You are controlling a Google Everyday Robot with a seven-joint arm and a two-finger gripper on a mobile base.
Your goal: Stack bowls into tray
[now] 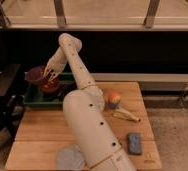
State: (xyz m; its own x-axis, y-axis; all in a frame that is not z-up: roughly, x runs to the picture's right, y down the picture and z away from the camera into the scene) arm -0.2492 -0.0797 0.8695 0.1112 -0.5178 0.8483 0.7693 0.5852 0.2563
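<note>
Maroon bowl point(36, 76) hangs by its rim, pinched in my end effector point(50, 76), near the red-orange bowl point(51, 89) in the green tray point(34, 102).

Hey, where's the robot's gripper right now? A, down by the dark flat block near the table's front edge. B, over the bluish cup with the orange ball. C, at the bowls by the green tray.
C: the gripper is beside the maroon bowl and just above the red-orange bowl, which sits in the tray.
</note>
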